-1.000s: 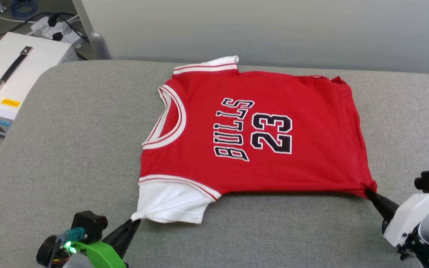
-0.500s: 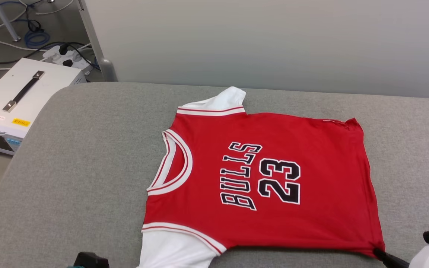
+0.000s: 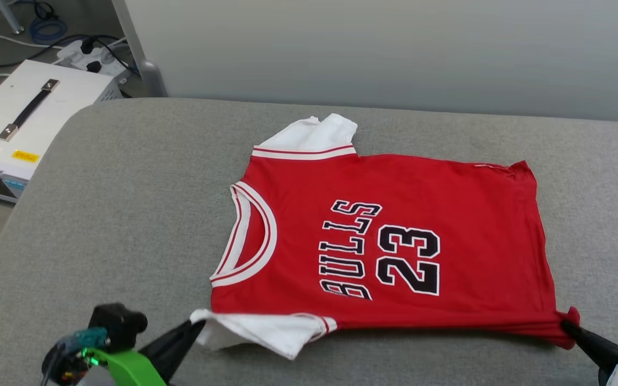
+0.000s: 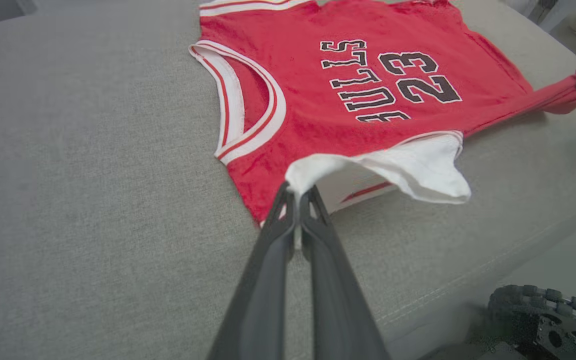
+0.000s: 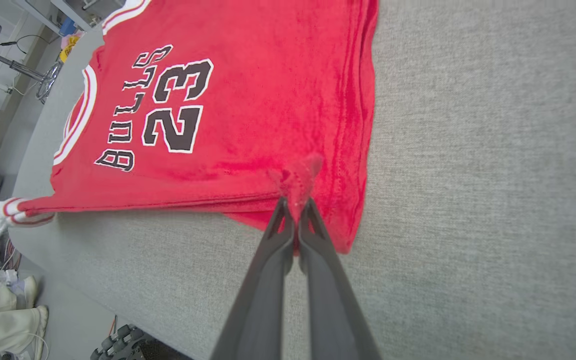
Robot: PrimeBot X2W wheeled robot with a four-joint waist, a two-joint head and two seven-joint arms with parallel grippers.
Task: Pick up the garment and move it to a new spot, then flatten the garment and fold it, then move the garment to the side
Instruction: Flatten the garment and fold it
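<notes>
**Position.** The garment [image 3: 438, 214] lies front up across the middle of the grey padded surface [image 3: 100, 225], with the collar toward the surface's left end and the hem toward its right end.

**Grip.** The left gripper [image 3: 193, 324] has its fingers pressed together on the tip of the white near sleeve [image 3: 266, 329]. The right gripper [image 3: 565, 324] has its fingers pressed together on the red hem corner [image 3: 571, 315]. Both grip points sit at the garment side nearest the surface's front edge.

**Change.** One second earlier this near side is already held a little above the surface, with the sleeve pulled taut. It is now raised higher. The sleeve hangs in a loose fold from the left fingers, the hem corner is bunched, and the lifted edge hides the bottom of the lettering [image 3: 379, 249]. The far sleeve [image 3: 314, 134] and the far side stay on the surface. The head camera has also shifted, so the garment's place in that view is no evidence of travel.

**Meaning.** Flattening appears finished and the fold appears to be starting. The next move probably carries both corners level toward the surface's far edge. The slack sleeve may tuck under unevenly.
</notes>
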